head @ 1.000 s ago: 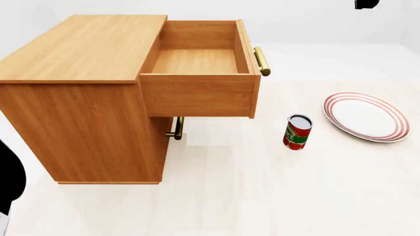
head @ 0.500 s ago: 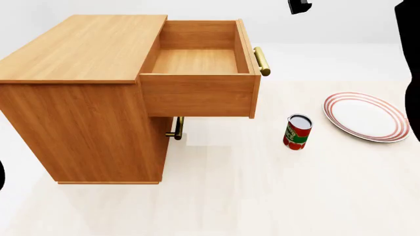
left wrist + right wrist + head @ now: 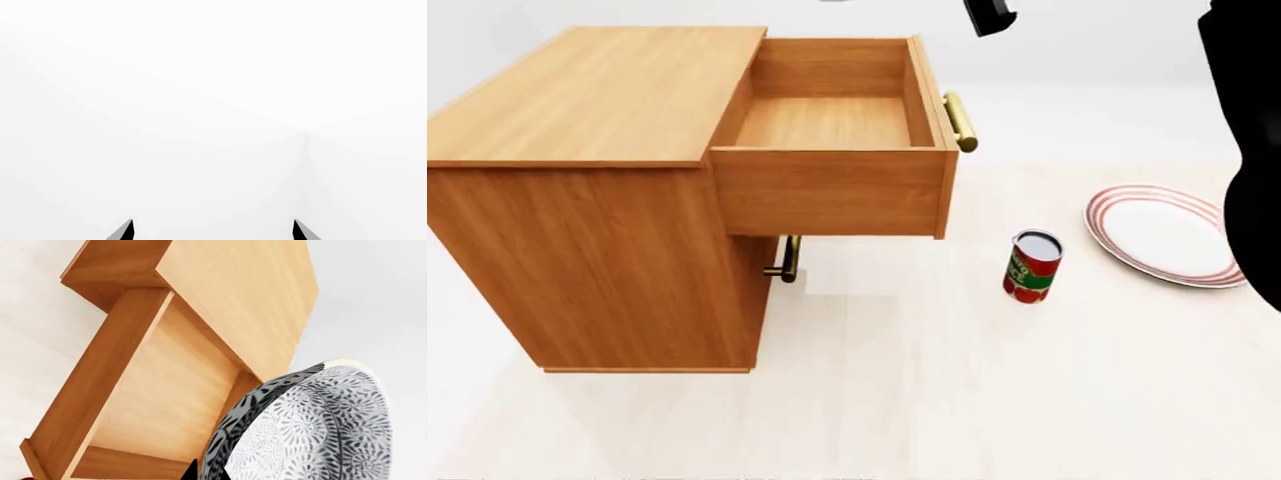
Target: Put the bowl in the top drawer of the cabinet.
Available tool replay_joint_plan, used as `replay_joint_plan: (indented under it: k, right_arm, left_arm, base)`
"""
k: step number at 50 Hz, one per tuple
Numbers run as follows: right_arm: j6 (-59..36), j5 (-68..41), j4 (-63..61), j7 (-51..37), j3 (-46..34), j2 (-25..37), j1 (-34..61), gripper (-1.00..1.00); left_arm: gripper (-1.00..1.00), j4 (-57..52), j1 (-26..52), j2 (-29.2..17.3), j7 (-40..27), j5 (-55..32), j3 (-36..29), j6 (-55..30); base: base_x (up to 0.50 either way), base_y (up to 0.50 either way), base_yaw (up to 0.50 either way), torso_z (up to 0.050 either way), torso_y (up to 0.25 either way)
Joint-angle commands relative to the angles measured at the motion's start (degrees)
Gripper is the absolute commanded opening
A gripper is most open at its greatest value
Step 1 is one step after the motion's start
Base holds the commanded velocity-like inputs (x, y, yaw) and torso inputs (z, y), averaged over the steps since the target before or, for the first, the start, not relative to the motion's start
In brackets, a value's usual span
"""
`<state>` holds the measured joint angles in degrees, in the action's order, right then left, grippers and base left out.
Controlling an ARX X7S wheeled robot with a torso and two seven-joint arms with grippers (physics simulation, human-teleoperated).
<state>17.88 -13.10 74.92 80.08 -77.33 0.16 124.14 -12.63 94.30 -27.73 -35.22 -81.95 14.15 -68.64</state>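
White backdrop, grey-and-white speckled leafy bowl [image 3: 313, 435].

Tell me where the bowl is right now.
The bowl shows only in the right wrist view, close to the camera, above the cabinet and its open, empty top drawer. The head view misses it.

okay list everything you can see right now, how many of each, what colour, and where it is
cabinet: one, orange-brown wood, left of the head view
top drawer: one, orange-brown with brass handle, pulled open, nothing in it
lower drawer handle: one, brass, under the open drawer
can: one, red and green, upright on the floor right of the cabinet
plate: one, white with red rings, right of the can
bowl: one, grey-and-white patterned, above the cabinet in the right wrist view
right gripper: one, black, at the bowl's rim
left gripper: one, black tips apart, facing blank white
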Motion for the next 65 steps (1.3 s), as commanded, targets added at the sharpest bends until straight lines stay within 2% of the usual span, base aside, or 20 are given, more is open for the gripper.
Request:
replay_joint_plan:
  k: [1, 65]
  right_arm:
    - [0.75, -2.44, 0.06, -0.46, -1.49, -0.16, 0.35, -1.0]
    - [0.75, -2.44, 0.06, -0.46, -1.49, -0.16, 0.35, -1.0]
  left_arm:
    - [1.0, -1.25, -0.99, -0.45, 0.95, 0.93, -0.29, 0.95]
    - [1.0, -1.54, -2.36, -0.23, -0.2, 0.93, -0.6, 4.64]
  base:
    - [0.0, 0.0, 0.0, 0.0, -0.123]
    - [0.0, 0.0, 0.0, 0.0, -0.097]
